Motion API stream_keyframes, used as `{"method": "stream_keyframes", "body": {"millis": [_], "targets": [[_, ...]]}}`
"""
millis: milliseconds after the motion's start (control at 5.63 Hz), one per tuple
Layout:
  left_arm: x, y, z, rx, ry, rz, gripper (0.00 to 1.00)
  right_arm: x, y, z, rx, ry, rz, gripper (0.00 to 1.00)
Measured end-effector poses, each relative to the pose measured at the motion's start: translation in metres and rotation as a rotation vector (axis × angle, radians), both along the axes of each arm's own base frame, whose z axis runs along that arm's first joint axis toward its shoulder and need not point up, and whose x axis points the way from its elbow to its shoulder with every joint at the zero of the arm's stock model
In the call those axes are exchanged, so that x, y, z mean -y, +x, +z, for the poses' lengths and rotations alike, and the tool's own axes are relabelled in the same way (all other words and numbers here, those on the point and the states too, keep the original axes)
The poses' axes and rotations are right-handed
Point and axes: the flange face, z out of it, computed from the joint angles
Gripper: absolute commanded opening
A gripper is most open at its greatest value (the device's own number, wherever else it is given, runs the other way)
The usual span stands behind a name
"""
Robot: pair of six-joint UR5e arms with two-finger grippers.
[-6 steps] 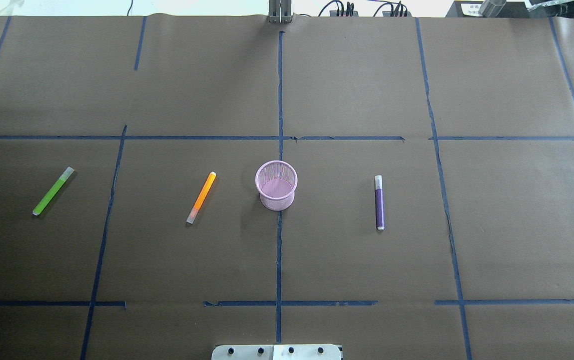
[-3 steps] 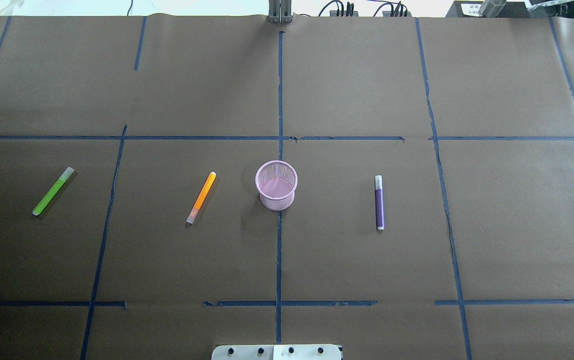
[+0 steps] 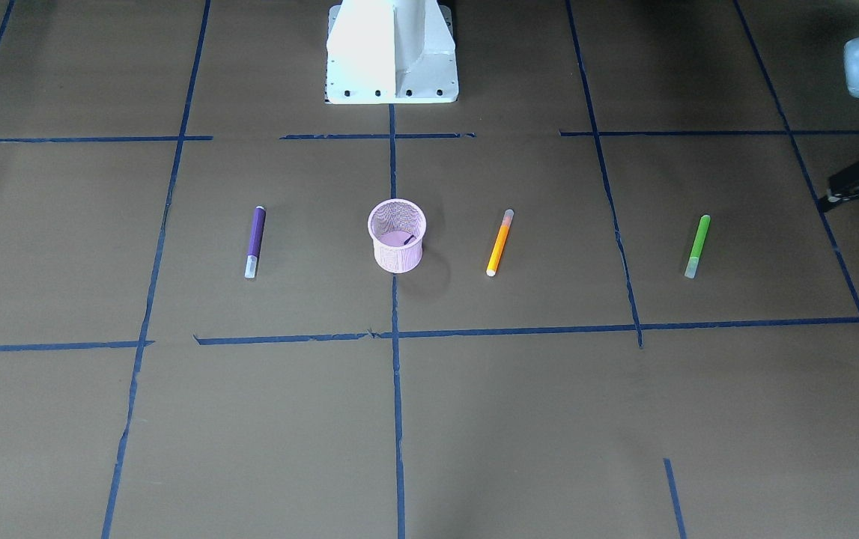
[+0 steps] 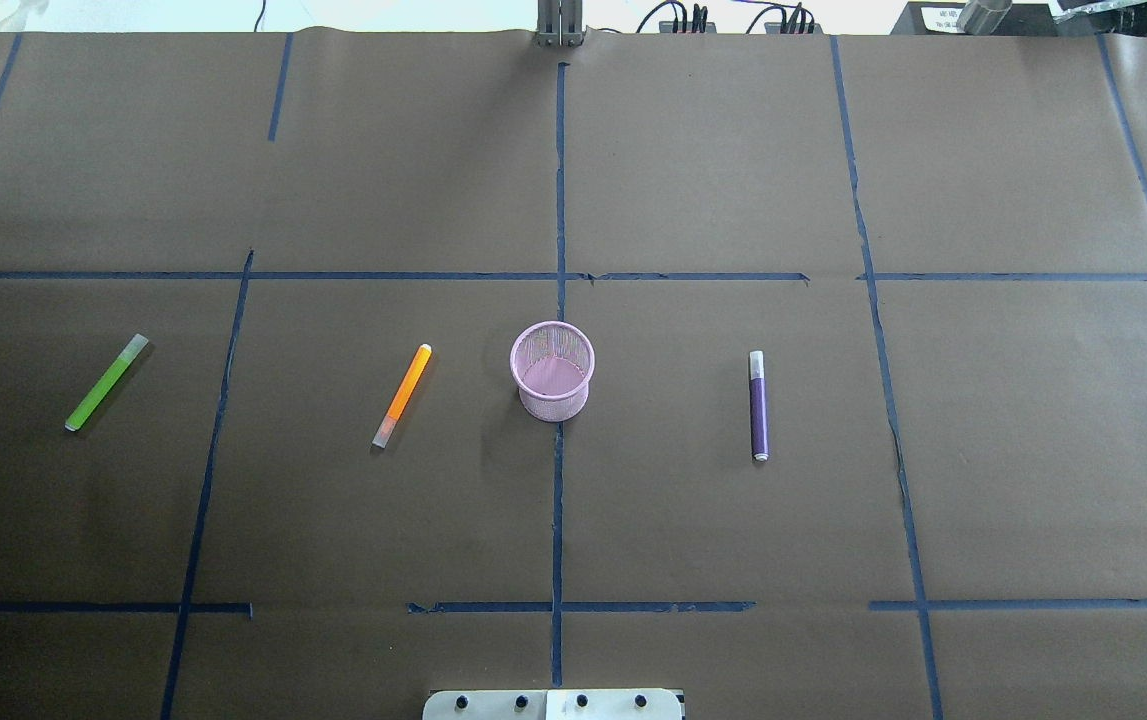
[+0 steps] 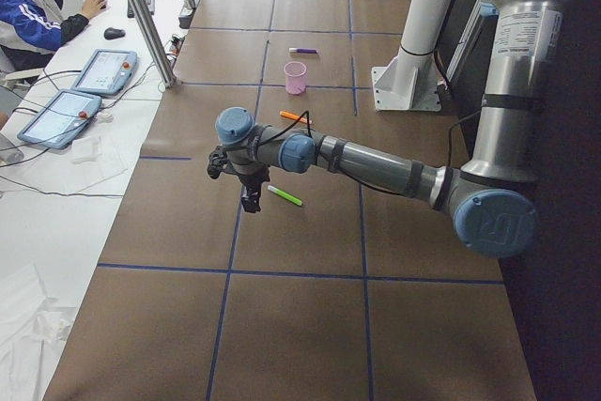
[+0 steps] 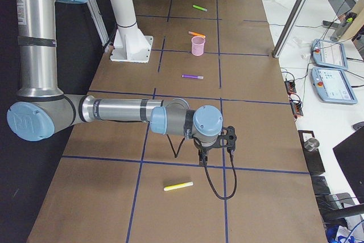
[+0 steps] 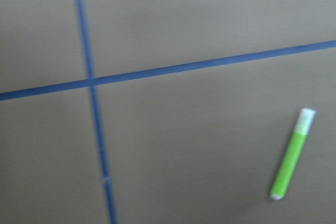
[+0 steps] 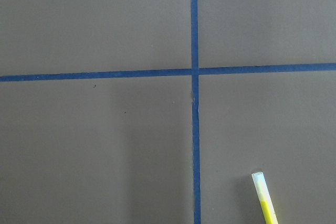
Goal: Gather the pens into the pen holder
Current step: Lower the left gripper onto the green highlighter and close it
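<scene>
You have the pink mesh pen holder [image 4: 552, 370] standing upright at the centre of the overhead frame, on the brown paper-covered table [image 4: 733, 150], right on the vertical blue tape line. No pen is in it.

Three pens lie flat on the table in a loose row with it:
- The orange pen [image 4: 402, 395] is just left of the holder. It is tilted, with its pale cap toward the lower left.
- The green pen [image 4: 107, 382] is well out toward the left edge of the frame. It slants the same way, with its cap at the upper right.
- The purple pen [image 4: 758, 405] is to the right of the holder and nearly vertical in the frame, with its cap at the top.

In the left side view, the left pincer [image 5: 251, 200] hangs over the table at centre-left, with the green pen just to its right. Only a dark sliver of it shows at the right edge of the front-facing view, but it is spread open.

The right pincer [image 6: 219, 143] shows only in the right side view, at centre-right, and it is spread open. A yellow pen [image 6: 178, 186] lies below and left of it there.
</scene>
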Motion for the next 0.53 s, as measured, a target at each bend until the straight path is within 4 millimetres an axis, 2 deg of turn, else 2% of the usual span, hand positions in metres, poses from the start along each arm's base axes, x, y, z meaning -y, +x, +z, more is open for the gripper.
{"method": "stream_keyframes", "body": {"millis": [178,355,533], "targets": [[0.005,0.046,-0.017,0.001,-0.012,-0.011,1.0,0.008,0.0,-0.007,-0.002,0.015,0.0,1.0],[0.004,0.096,-0.017,0.002,-0.013,-0.047,1.0,0.011,0.0,-0.011,-0.003,0.024,-0.002,1.0],[0.0,0.139,-0.002,-0.004,-0.011,-0.074,0.99,0.013,0.0,-0.012,-0.003,0.028,-0.004,1.0]]}}
